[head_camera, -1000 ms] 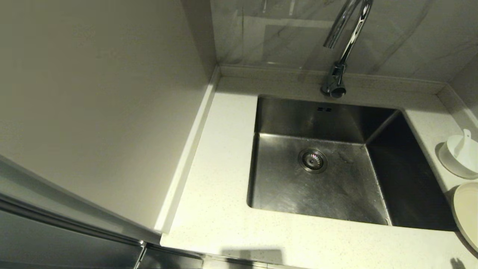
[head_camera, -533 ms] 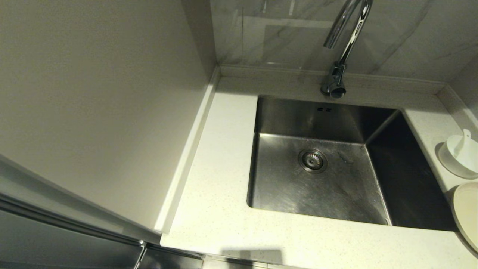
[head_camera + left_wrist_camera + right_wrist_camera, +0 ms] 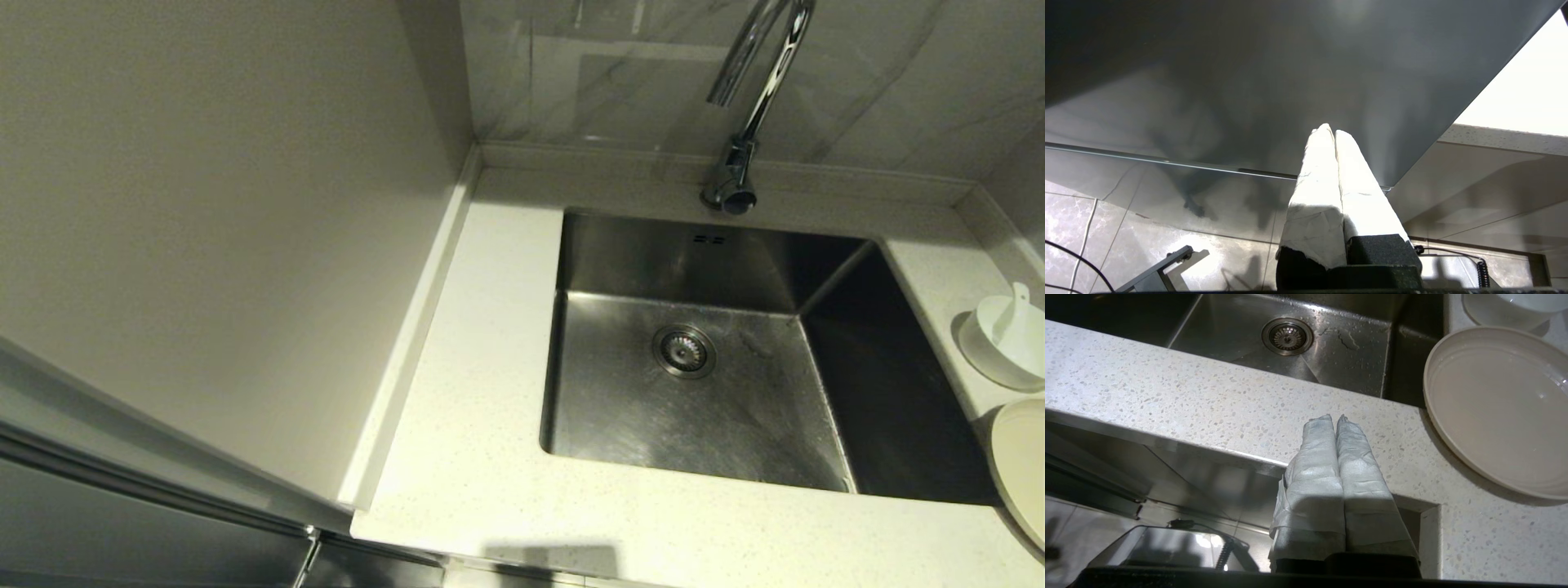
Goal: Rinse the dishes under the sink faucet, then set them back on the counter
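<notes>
Dishes sit on the counter (image 3: 482, 457) at about three o'clock of the sink (image 3: 694, 408): bowl (image 3: 1008, 343) with the soup spoon (image 3: 1015, 306) in it, and the plate (image 3: 1024, 461) nearer, just as before. A small dark shadow at the counter's near right corner a second ago is gone. Faucet (image 3: 755, 90) stands at twelve o'clock. Left gripper (image 3: 1329, 132) hangs in front of the dark panel left of the counter, fingers pressed together, empty. Right gripper (image 3: 1333, 420), likewise closed and empty, sits at the counter's front edge beside the plate.

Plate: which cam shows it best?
Right wrist view: nearly the whole plate shows on the counter beside the sink. Head view catches only its cropped edge; left wrist view shows none.
</notes>
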Robot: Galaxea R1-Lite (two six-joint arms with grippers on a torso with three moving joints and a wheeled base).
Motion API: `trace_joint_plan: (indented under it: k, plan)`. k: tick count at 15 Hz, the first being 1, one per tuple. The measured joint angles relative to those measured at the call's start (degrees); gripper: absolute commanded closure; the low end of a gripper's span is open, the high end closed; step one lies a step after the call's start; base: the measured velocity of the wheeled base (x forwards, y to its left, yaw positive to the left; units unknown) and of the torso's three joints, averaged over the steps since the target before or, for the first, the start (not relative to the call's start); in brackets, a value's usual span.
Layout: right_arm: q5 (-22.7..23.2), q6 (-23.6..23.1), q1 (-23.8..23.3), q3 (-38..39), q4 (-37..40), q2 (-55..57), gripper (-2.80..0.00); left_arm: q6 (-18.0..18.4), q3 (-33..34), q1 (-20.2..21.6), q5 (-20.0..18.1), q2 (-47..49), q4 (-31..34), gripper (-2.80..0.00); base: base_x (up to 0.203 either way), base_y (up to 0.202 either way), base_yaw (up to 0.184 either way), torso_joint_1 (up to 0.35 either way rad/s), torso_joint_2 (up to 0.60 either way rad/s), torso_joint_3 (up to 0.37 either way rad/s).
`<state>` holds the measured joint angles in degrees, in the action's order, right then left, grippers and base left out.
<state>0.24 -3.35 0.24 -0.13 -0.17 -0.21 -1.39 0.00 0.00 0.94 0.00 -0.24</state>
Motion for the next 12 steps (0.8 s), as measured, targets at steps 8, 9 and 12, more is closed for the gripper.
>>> trace_joint_plan:
  k: [8,9,12]
  plan:
    - [-0.35,3.11,0.00,0.13,0.10,-0.01,0.00,0.01,0.00,0.00,0.00,0.00,0.00,0.00,0.000,0.000,0.000,0.000,0.00,0.000]
    - [-0.34,3.08,0.00,0.13,0.10,-0.01,0.00,0.01,0.00,0.00,0.00,0.00,0.02,0.00,0.000,0.000,0.000,0.000,0.00,0.000]
    - [0.05,1.62,0.00,0.13,0.04,0.00,0.00,0.01,0.00,0.00,0.00,0.00,0.00,0.00,0.000,0.000,0.000,0.000,0.00,0.000]
